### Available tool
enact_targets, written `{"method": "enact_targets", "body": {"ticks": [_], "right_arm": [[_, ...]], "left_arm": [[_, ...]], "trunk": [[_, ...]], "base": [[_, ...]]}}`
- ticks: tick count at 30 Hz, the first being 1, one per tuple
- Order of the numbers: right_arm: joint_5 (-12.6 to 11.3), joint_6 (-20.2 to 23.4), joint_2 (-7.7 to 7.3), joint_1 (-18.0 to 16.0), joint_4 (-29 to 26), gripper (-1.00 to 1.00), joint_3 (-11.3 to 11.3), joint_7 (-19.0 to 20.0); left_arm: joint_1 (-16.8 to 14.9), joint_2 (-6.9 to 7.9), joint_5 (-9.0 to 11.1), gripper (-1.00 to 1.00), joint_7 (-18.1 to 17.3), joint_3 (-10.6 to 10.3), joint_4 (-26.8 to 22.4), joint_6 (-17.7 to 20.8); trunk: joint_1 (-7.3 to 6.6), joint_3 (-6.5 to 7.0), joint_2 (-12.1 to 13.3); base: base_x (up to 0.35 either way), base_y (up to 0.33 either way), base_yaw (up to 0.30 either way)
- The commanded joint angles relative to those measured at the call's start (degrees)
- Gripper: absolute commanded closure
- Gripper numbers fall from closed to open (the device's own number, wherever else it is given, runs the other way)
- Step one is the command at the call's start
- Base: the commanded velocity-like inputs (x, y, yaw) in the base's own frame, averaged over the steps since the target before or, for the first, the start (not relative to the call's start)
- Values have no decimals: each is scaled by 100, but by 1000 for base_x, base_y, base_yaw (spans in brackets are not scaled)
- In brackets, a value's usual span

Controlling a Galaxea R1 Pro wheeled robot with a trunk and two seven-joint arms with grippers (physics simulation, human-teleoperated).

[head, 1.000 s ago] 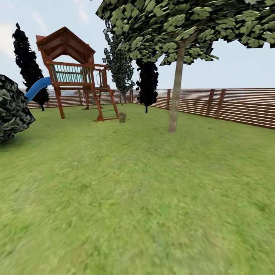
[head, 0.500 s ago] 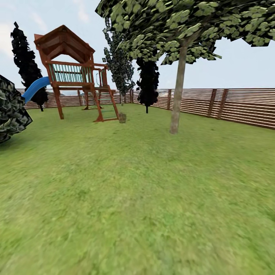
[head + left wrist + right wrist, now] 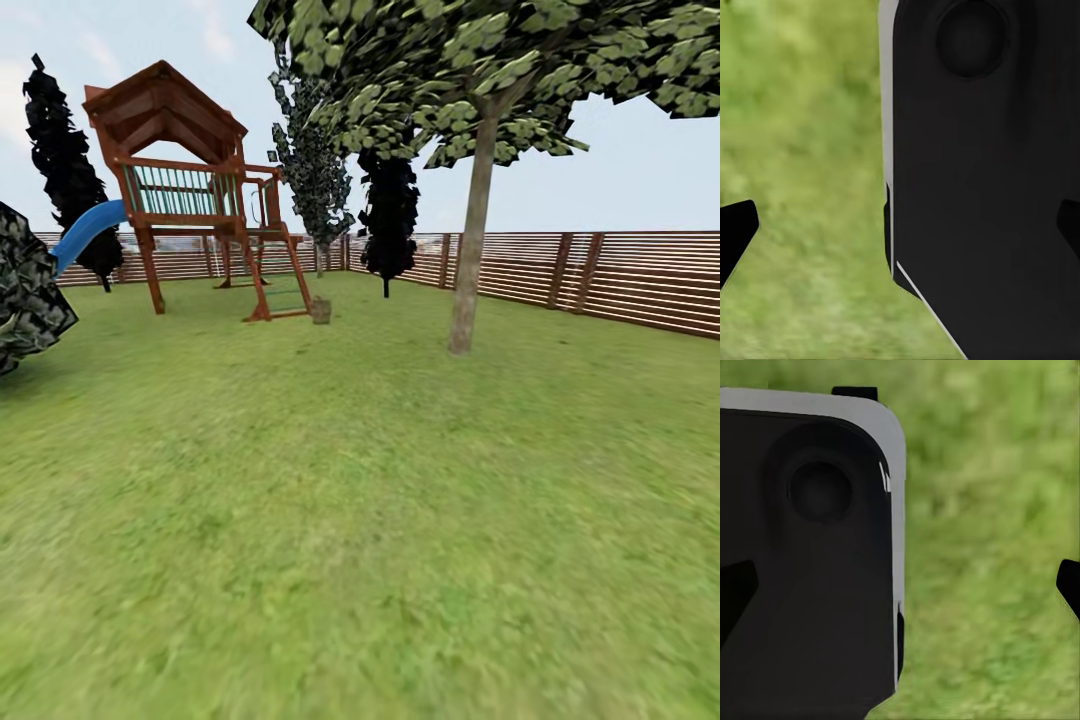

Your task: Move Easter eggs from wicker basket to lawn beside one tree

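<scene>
Out across the lawn (image 3: 330, 520) we look, a wide stretch of mottled green running to a slatted wooden fence (image 3: 620, 285) along the far and right edges. The tree (image 3: 470, 250) with the pale grey-brown trunk stands right of centre, its light green canopy spreading over the top of the head view. Well to its left rises a wooden play tower (image 3: 185, 190) with a peaked roof, a blue slide (image 3: 85, 232) off its left side and a ladder leaning on its right. Just beside the foot of that ladder sits a small brownish thing, the wicker basket (image 3: 320, 309), far off and too small to see into, so the eggs cannot be made out. Dark columnar trees (image 3: 388, 215) line the back fence, and a dark leafy bush (image 3: 25, 290) pokes in at the left edge.

The left gripper (image 3: 900, 229) shows only two black fingertips set wide apart over grass, with a black robot panel (image 3: 982, 187) behind. The right gripper (image 3: 900, 585) is likewise spread wide, holding nothing.
</scene>
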Motion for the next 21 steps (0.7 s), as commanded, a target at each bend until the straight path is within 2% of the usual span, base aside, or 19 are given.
{"method": "enact_targets", "body": {"ticks": [1, 12, 21], "right_arm": [[2, -2, -2, -7, 12, -100, 2, -2], [2, -2, -8, -7, 12, -100, -1, -2], [2, -7, -8, -7, 12, -100, -1, -2]], "left_arm": [[1, 0, -3, -100, -2, 1, -4, 2], [1, -1, -4, -100, -2, 1, -4, 2], [1, -1, -5, -100, -2, 1, -4, 3]], "trunk": [[4, -4, -2], [4, -4, -2], [4, -4, -2]], "base": [[337, 73, 0], [337, 71, 0], [337, 10, 0]]}}
